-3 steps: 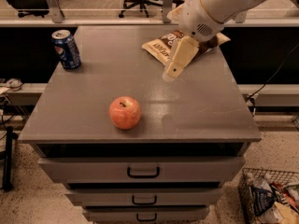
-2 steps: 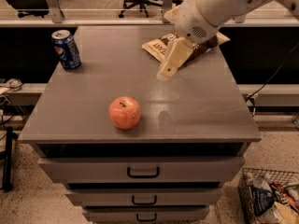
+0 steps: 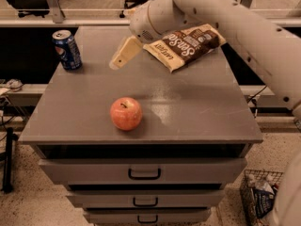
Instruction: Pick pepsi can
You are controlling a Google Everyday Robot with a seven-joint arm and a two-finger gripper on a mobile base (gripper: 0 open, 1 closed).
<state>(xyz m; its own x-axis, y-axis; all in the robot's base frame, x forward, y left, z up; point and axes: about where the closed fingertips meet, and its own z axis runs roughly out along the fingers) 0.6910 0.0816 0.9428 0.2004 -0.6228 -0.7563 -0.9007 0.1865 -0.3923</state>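
The pepsi can (image 3: 67,50) is dark blue with a silver top and stands upright at the far left corner of the grey cabinet top (image 3: 188,102). My gripper (image 3: 121,55) hangs from the white arm (image 3: 225,22) above the far middle of the top, to the right of the can and apart from it. Its cream fingers point down and to the left. It holds nothing that I can see.
A red apple (image 3: 126,113) lies near the front middle of the top. A brown snack bag (image 3: 184,45) lies at the far right, partly under the arm. The cabinet has drawers (image 3: 143,172) below. A wire basket (image 3: 261,197) stands on the floor at the right.
The arm and gripper have moved left across the top, from over the snack bag toward the can. The can, apple and bag have not moved.
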